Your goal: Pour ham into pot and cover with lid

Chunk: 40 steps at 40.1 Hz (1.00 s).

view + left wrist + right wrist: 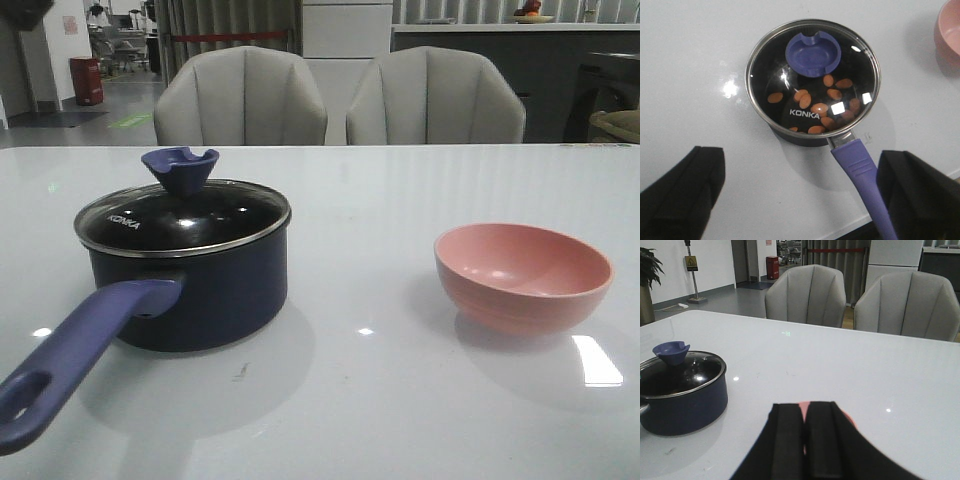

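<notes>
The navy pot point(200, 290) stands at the left of the table with its purple-blue handle point(70, 365) pointing to the front left. The glass lid point(185, 220) with its blue knob point(180, 168) sits flat on the pot. In the left wrist view the ham point(812, 107) shows through the lid point(770, 75) as several orange chunks inside the pot point(805, 139). My left gripper point(800, 200) is open and empty above the table, near the handle point(860, 167). My right gripper point(806, 410) is shut and empty, apart from the pot point(685, 407). A blurred part of a gripper shows at the top left edge of the front view.
An empty pink bowl point(523, 275) stands upright at the right of the table; a sliver of it shows behind my right fingers point(847, 417) and in a corner of the left wrist view point(950, 30). Two grey chairs point(240, 100) stand behind the table's far edge.
</notes>
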Motion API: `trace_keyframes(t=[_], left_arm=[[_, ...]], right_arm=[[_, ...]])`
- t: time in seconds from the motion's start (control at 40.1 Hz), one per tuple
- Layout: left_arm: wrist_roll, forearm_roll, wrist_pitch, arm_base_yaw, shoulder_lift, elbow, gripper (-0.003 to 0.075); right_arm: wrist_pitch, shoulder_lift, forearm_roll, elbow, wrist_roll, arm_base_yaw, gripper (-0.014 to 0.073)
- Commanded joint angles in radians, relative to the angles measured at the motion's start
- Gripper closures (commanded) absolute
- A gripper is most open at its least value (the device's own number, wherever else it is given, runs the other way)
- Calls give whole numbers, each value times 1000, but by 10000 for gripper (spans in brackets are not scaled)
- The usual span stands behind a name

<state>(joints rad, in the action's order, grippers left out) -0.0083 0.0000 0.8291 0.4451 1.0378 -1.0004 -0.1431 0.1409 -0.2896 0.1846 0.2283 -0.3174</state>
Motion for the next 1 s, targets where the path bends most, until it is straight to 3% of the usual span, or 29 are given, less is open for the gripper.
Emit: trace_keyframes(t=[0.0,0.2,0.3,0.399,0.524,0.599,0.973], left_arm=[[-5,0,-188,10,-167,133,95],[-5,0,-342,10,-496,421,99],[-5,0,-382,10,-641,518,169],[-5,-8,-421,10,-762,587,344],[-5,-11,-479,10,-875,637,624],[-5,-11,-514,10,-914,654,584],[-5,-11,-510,10,-929,659,587]], right_arm=[[72,9,-1,28,6,0,450],[72,9,-1,28,6,0,450],[72,9,-1,28,6,0,450],[72,9,-1,28,6,0,450],[72,9,-1,28,6,0,450],[72,9,-1,28,6,0,450],[72,9,-1,28,6,0,450]])
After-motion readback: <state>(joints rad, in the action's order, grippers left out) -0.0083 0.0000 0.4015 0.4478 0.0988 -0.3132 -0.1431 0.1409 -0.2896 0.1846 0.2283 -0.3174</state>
